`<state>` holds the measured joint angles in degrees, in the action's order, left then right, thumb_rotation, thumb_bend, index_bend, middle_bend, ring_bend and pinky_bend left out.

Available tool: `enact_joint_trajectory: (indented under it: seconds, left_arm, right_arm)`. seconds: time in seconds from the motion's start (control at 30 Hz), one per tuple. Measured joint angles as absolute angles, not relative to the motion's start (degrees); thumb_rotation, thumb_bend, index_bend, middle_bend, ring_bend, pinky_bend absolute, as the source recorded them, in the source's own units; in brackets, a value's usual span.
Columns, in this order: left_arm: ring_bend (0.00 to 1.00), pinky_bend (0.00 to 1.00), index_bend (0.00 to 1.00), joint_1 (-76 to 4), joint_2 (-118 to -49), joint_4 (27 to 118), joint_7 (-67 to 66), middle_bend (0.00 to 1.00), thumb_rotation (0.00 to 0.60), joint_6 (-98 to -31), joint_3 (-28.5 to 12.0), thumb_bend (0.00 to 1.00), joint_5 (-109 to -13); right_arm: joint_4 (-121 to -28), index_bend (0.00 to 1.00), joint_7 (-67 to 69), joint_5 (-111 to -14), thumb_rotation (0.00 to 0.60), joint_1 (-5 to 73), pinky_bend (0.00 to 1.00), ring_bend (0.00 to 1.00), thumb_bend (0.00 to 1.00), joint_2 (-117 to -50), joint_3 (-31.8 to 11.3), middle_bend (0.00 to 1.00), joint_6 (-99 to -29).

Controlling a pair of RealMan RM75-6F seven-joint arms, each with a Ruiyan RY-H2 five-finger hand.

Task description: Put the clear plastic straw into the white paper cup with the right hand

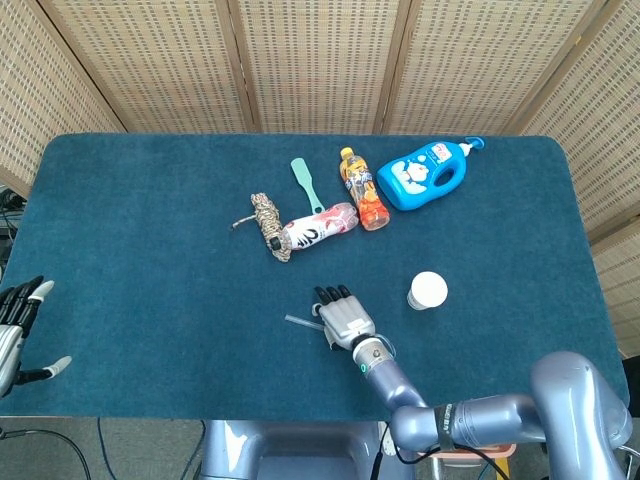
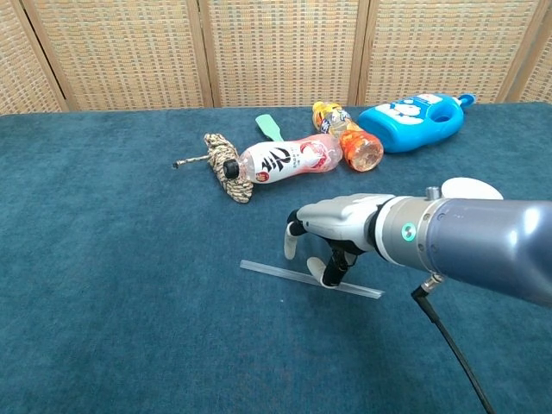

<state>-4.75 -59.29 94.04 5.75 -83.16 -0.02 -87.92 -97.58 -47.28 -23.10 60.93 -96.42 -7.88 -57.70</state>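
- Wicker screens are standing behind the worktop (image 1: 120, 220), which is wearing a dark teal cloth.
- Far left, the left hand (image 1: 18, 325) is idling above the worktop, fingers apart and holding nothing.
- Along the back, left to right, a rope bundle (image 1: 266, 222), a green spatula (image 1: 306, 182), a pink bottle (image 1: 318, 227), an orange bottle (image 1: 361, 190) and a blue jug (image 1: 423, 176) are lying well apart from the work.
- Near the front edge, the straw (image 2: 276, 272) is lying flat on the cloth, running left to right; it is thin, clear and faint against the pile.
- The right hand (image 2: 332, 231) is hovering over the straw's middle, palm down, thumb and a fingertip reaching down on either side of it; whether they are pinching it yet, I cannot tell.
- Further right, the cup (image 1: 428, 290) is standing upright, mouth open, well apart from the straw.
- Risks, as I am judging them: the straw is looking light and slick, so fingertips closing off-centre may be rolling it away or pressing it into the cloth instead of lifting it.
- A pinch at the middle may be leaving both ends swinging, so one end could be catching the cup's rim and tipping the cup.
- In the chest view the forearm is hiding most of the cup, making the aim harder.
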Motion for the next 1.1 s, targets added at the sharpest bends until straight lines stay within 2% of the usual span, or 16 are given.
enact_joint_trajectory:
  seconds: [0.4,0.87,0.93,1.0,1.1]
  left_arm:
    - [0.00,0.00,0.00,-4.8,-59.3,93.9,5.9,0.00,0.600,-83.3,0.0,0.12,-88.0]
    - [0.00,0.00,0.00,-4.8,-59.6,94.2,5.0,0.00,0.600,-83.2,0.1,0.12,-88.0]
    - [0.00,0.00,0.00,-4.8,-59.6,94.2,5.0,0.00,0.600,-83.2,0.1,0.12,-88.1]
    - [0.00,0.00,0.00,-4.9,-59.6,94.3,4.9,0.00,0.600,-83.2,0.2,0.12,-88.1]
    - [0.00,0.00,0.00,-4.9,-59.7,94.3,4.6,0.00,0.600,-83.0,0.2,0.12,-88.1]
  right_arm:
    - [-99.1,0.30,-46.1,-23.6,0.600,61.3,0.00,0.00,0.72,-96.4,-6.0,0.00,-55.7]
    - [-103.9,0.30,-44.9,-31.2,0.600,60.5,0.00,0.00,0.71,-93.1,-1.5,0.00,-55.0]
    - [-104.0,0.30,-44.2,-33.6,0.600,60.0,0.00,0.00,0.64,-92.9,-1.3,0.00,-55.3]
    - [-103.8,0.30,-43.3,-36.5,0.600,59.4,0.00,0.00,0.48,-92.9,-1.0,0.00,-55.8]
    - [-103.1,0.31,-41.4,-42.6,0.600,58.0,0.00,0.00,0.37,-93.2,-0.4,0.00,-56.9]
